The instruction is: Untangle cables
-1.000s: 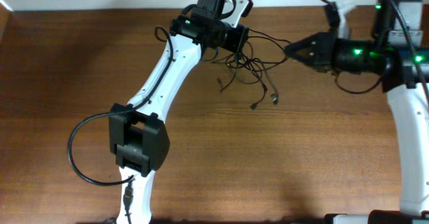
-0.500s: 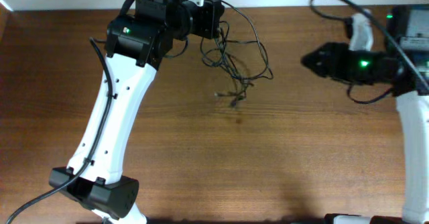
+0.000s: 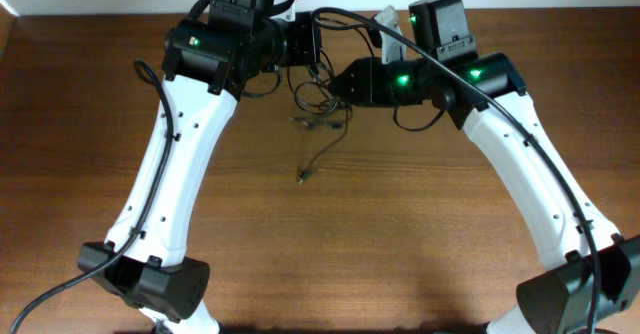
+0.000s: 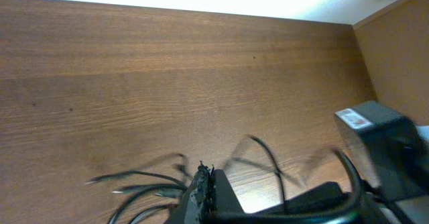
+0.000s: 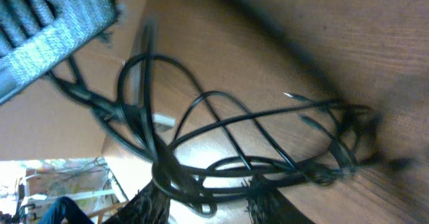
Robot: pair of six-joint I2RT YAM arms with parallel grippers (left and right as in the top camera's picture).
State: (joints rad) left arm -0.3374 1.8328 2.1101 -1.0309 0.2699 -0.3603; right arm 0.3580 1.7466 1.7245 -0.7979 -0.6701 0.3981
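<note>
— Where do things stand on your side?

— My left hand (image 4: 203, 180) is clamped shut on the knot of thin black cords with small grey plugs (image 3: 318, 102), at the far middle of the brown wooden desk (image 3: 430, 234). One loose strand (image 3: 305, 164) trails from it toward the near side.

— And the right?

— My right hand (image 3: 343, 82) is nosed into the same knot. Its fingers stand apart with loops lying between them. Whether they pinch anything, I cannot tell.

— How will it handle?

— Light, limp and a little springy, I judge, and slick enough to slip. I would take a single strand near its plug end, away from the knot, and pull gently.
</note>
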